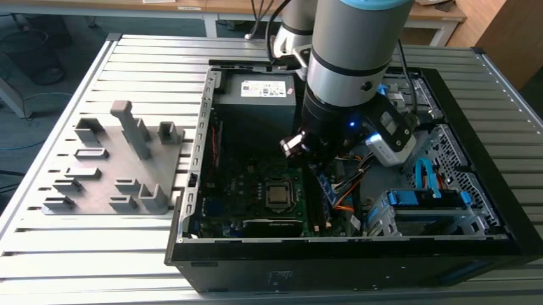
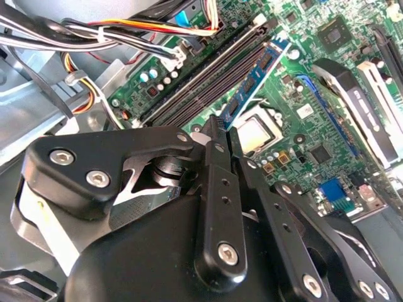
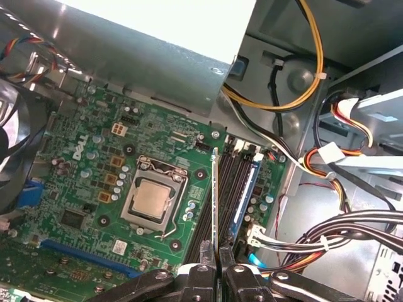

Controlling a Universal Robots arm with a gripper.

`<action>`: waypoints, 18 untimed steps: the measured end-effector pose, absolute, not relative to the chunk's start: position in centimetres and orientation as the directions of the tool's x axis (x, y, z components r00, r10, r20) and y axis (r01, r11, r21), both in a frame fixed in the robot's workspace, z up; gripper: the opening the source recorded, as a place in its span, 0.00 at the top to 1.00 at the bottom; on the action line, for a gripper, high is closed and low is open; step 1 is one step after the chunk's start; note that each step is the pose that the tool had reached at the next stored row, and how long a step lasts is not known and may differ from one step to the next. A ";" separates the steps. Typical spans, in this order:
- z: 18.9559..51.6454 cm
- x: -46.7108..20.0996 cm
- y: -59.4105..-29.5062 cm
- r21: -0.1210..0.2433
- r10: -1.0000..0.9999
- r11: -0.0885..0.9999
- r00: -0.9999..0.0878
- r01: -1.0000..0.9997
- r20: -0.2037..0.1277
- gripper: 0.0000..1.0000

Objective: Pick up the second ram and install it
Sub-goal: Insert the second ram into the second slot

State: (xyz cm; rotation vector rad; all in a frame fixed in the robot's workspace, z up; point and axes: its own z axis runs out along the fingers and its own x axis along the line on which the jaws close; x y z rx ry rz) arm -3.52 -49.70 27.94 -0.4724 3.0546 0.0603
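We find the gripper [image 2: 214, 129] low inside the open case [image 1: 339, 267], its fingers clenched on one end of the ram [image 2: 255, 78]. In the second wrist view the ram runs out from the fingertips, blue face and dark chips showing, along the slots [image 2: 203, 75] on the side nearest the CPU [image 2: 255, 133]. In the first wrist view we see it edge-on, a thin pale strip over the dark slots. We cannot tell whether it is seated. Another blue stick [image 3: 245, 195] lies along the far side of the slots, toward the cables [image 3: 352, 226]. In the exterior view the grey fixture [image 1: 110, 165] sits on the table [image 1: 85, 273] beside the case, well apart from the arm.
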 end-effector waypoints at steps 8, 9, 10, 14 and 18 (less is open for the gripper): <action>27.9 -3.5 -49.7 0.030 -0.263 0.964 -0.963 -0.265 -0.055 0.86; 27.9 -3.5 -49.7 0.030 -0.258 0.965 -0.964 -0.260 -0.055 0.86; 27.9 -3.5 -49.7 0.030 -0.254 0.966 -0.966 -0.256 -0.055 0.86; 27.9 -3.5 -49.7 0.030 -0.234 0.971 -0.971 -0.236 -0.055 0.86; 27.9 -3.5 -49.7 0.029 -0.216 0.976 -0.975 -0.217 -0.055 0.86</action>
